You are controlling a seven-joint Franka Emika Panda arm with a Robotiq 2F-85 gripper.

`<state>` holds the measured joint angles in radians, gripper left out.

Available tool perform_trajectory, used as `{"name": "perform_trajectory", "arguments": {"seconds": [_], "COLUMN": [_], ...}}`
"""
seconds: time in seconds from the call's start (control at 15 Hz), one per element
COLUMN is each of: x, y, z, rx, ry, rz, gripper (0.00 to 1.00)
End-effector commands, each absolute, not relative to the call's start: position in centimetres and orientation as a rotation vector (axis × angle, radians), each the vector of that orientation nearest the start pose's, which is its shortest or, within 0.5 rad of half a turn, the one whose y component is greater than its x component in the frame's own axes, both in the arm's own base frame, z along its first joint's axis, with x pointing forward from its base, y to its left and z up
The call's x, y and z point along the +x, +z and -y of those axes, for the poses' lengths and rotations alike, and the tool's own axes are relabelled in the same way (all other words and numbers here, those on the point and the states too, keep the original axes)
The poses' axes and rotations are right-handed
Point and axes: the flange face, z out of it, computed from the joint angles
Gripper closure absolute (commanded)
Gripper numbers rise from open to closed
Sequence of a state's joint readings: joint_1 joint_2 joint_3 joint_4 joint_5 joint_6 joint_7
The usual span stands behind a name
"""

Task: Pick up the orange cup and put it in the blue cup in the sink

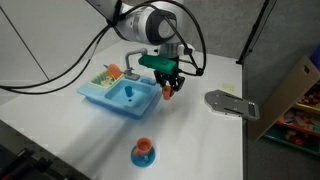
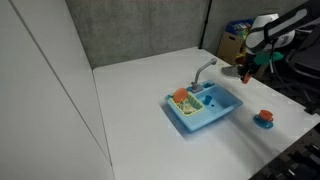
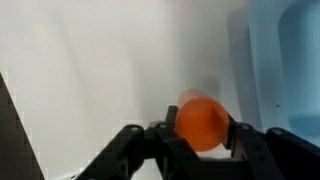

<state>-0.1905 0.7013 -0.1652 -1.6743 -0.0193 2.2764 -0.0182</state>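
Between my fingertips, low in the middle of the wrist view, the orange cup (image 3: 203,118) sits clamped, my gripper (image 3: 203,132) narrowed onto its sides. In an exterior view I hang above the table (image 1: 60,130), just right of the sink (image 1: 100,98). The blue cup (image 1: 129,94) stands in the basin, left of my fingers and lower, so I judge the carry goes leftward over the rim, then down.
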Motion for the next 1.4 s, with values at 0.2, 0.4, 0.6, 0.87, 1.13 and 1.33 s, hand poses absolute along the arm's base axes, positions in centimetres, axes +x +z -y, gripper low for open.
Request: {"name": "perform_trajectory", "arguments": {"seconds": [0.2,0.4,0.6,0.87,1.13,1.33], "x": [61.6,61.4,61.4,61.4,61.9,62.3], "y": [19.9,19.9,19.6,19.8,20.1,20.4], "z": [20.5,20.3,20.3,19.5,17.2,15.0], "rx": [-3.202,-3.2,-3.199,-3.196,-3.186,-3.182], "ry": [0.223,0.227,0.233,0.22,0.213,0.198], "rz": [-0.389,-0.385,-0.385,-0.33,-0.239,-0.158], "gripper": [0.84,0.59,0.59,0.84,0.84,0.84]}}
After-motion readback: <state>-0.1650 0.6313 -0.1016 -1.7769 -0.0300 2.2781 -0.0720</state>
